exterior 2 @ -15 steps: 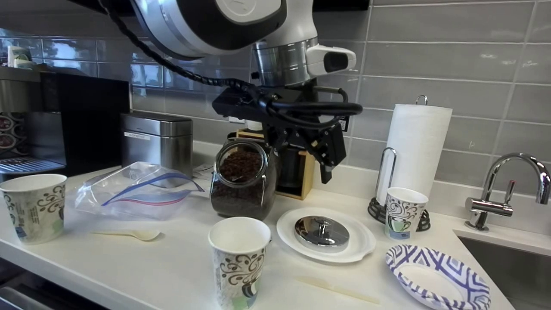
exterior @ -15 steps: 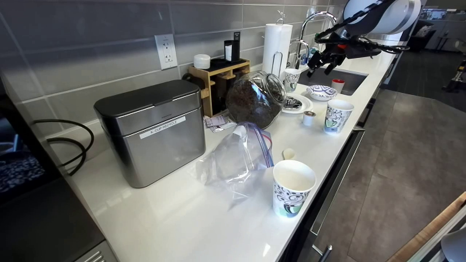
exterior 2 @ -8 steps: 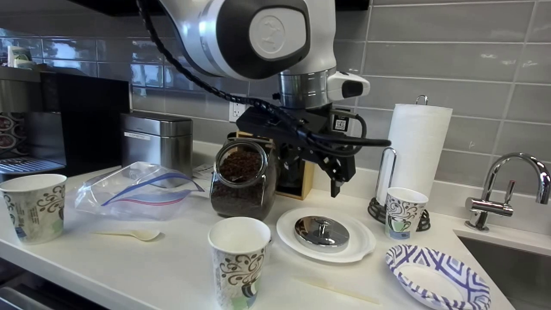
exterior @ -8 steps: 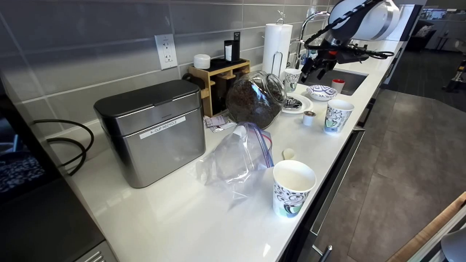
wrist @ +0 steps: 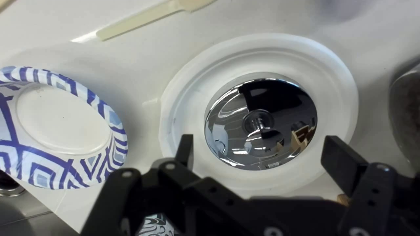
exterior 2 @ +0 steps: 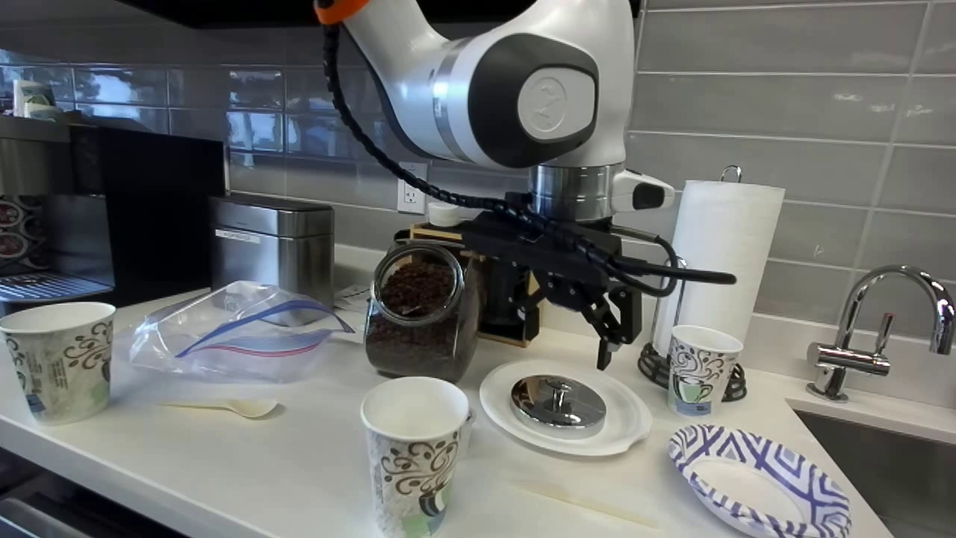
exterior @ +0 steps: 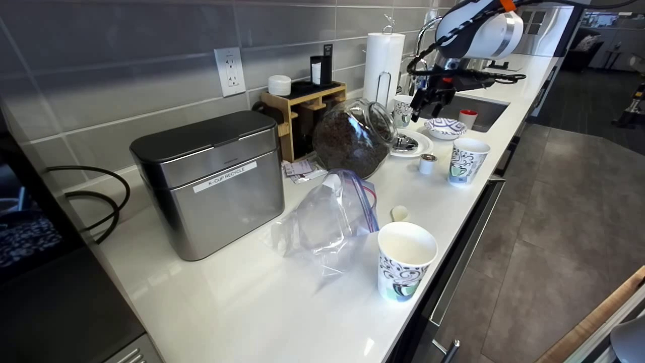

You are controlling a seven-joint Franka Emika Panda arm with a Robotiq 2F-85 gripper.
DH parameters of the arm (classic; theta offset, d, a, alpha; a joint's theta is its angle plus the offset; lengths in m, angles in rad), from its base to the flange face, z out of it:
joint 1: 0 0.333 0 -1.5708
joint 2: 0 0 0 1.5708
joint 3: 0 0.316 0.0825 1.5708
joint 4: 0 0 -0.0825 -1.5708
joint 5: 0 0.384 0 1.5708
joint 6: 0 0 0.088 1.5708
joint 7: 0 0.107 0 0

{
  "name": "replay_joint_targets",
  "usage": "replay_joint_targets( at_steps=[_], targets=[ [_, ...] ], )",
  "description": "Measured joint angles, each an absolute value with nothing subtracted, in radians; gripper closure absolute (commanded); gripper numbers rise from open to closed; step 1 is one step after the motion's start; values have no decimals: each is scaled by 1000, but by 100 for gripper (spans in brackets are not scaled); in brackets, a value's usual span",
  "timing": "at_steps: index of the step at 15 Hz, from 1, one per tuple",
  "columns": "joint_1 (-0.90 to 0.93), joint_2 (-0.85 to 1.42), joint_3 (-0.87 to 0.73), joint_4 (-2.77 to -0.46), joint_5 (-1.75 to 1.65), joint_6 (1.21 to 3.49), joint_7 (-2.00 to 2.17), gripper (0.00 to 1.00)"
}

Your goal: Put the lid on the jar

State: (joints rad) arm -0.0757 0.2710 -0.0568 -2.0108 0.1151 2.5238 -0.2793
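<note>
The jar (exterior 2: 424, 340) is a tilted, rounded glass vessel with dark brown contents. Its mouth is open. It stands beside the plate in both exterior views (exterior: 347, 138), and its edge shows at the right of the wrist view (wrist: 408, 114). The lid (exterior 2: 559, 403) is a shiny chrome disc with a central knob, lying on a white plate (exterior 2: 626, 418). The lid also shows in the wrist view (wrist: 279, 98) and partly behind the jar's rim in an exterior view (exterior: 404, 143). My gripper (wrist: 260, 146) is open and empty above the plate, its fingers apart on either side of the lid.
A patterned bowl (exterior 2: 777, 478), paper cups (exterior 2: 414, 448) and a paper towel roll (exterior 2: 728, 254) stand near the plate. A pale knife (exterior 2: 586, 504) lies in front. A plastic bag (exterior 2: 231, 332) and steel bin (exterior: 227, 191) are beyond the jar. The sink (exterior 2: 896, 456) is at one end.
My arm and gripper have come down and moved across toward the towel roll side, now over the plate. The jar, lid and other objects have not moved.
</note>
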Motion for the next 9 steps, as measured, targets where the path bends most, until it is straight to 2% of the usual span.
replay_joint_targets(
  at_steps=[9],
  targets=[
    [-78,409,-32,-1841,87,2443,-278,0]
  ],
)
